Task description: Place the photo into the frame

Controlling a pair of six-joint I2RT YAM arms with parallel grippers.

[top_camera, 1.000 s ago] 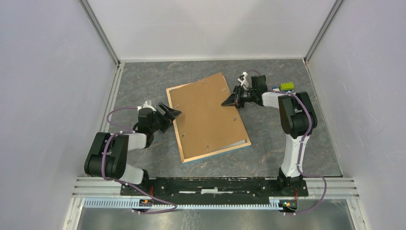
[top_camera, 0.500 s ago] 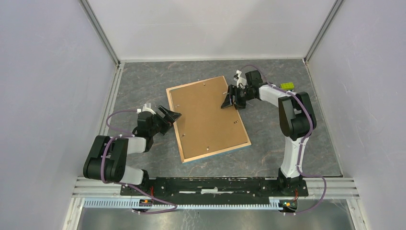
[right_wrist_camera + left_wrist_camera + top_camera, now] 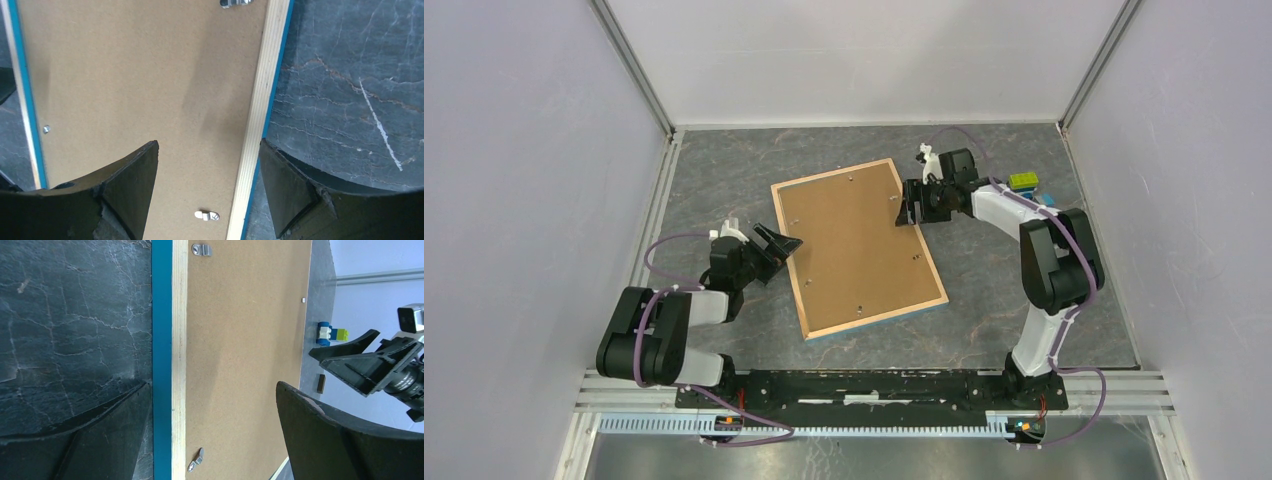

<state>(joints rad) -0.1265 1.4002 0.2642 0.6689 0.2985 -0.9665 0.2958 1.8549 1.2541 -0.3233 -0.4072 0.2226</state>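
The frame [image 3: 796, 272] lies face down at mid table, light wood rim up and blue edges showing. A brown hardboard backing sheet [image 3: 854, 245] sits flat inside it, with small metal clips [image 3: 206, 215] along its border. The photo is hidden. My left gripper [image 3: 779, 245] stands open at the frame's left edge; in the left wrist view its gripper [image 3: 214, 385] spans the rim [image 3: 179, 340] and the backing. My right gripper [image 3: 913, 205] is open over the frame's right edge; in the right wrist view its gripper [image 3: 209, 145] straddles rim [image 3: 260, 100] and backing, holding nothing.
A small green and blue toy block [image 3: 1024, 181] stands at the back right near the wall, and it shows in the left wrist view as the block [image 3: 330, 333] beside a small dark piece [image 3: 321, 383]. White walls enclose the dark marbled table [image 3: 724, 170] on three sides.
The backing sheet, askew and raised a second ago, now lies flat within the frame. My right gripper has opened and let go of it. My left gripper has stayed in place.
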